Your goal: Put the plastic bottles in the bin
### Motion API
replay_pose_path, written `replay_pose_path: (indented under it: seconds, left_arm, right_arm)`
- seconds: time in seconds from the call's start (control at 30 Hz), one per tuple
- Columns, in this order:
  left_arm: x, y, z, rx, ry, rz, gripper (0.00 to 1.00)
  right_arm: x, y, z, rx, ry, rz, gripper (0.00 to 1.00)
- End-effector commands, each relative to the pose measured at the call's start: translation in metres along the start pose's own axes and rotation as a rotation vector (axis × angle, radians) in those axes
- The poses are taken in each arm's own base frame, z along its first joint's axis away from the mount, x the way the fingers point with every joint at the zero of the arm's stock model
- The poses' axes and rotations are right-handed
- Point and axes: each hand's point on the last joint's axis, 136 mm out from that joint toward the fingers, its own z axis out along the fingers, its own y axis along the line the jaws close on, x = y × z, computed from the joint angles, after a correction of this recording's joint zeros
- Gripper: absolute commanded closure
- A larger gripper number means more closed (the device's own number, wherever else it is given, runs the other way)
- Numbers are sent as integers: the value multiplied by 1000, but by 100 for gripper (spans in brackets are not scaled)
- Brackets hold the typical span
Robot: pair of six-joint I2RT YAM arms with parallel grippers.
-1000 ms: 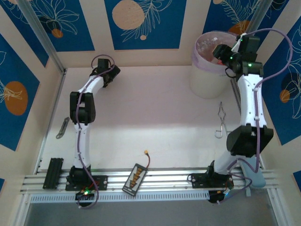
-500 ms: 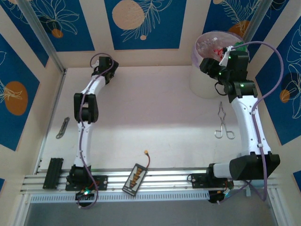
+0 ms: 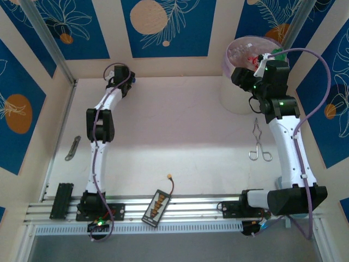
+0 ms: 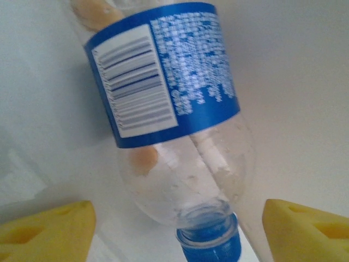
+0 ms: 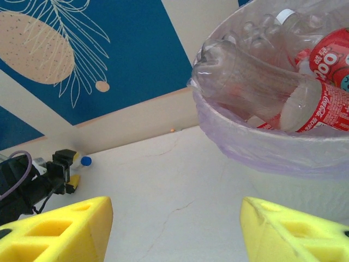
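A clear plastic bottle [image 4: 163, 82] with a blue label and a blue cap [image 4: 210, 240] lies at the table's far left, by the back wall. My left gripper [image 3: 124, 76] straddles its neck, and the yellow pads [image 4: 54, 229] stand clear of it on both sides. The same blue cap [image 5: 85, 160] shows small in the right wrist view. The bin [image 3: 240, 98] stands at the back right, its lilac liner [image 5: 262, 147] over the rim, with several red-labelled bottles [image 5: 305, 103] inside. My right gripper [image 3: 242, 76] hangs open beside the bin, nothing between its fingers [image 5: 60, 226].
Metal tongs [image 3: 259, 143] lie on the table near the right arm. A metal strip [image 3: 72, 147] rests at the left edge. A black board with a cable [image 3: 156, 206] and a black block [image 3: 61, 199] sit on the front rail. Patterned walls close in behind.
The right gripper has drawn back from over the bin to its near left side. The left gripper has reached further toward the back wall, and its jaws have narrowed around the blue-capped bottle.
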Motion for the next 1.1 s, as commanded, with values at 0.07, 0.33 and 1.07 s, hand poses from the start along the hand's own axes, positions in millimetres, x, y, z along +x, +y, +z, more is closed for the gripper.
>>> replay_pose_path:
  seconds: [0.07, 0.33, 1.07]
  left_arm:
    - [19, 48, 29, -75, 41, -45, 34]
    - [10, 44, 20, -73, 36, -26, 48]
    - [2, 57, -21, -60, 28, -24, 79]
  right_arm:
    - [-1, -4, -3, 18, -25, -28, 36]
    - [5, -6, -3, 18, -16, -24, 36]
    - [11, -7, -16, 21, -28, -27, 37]
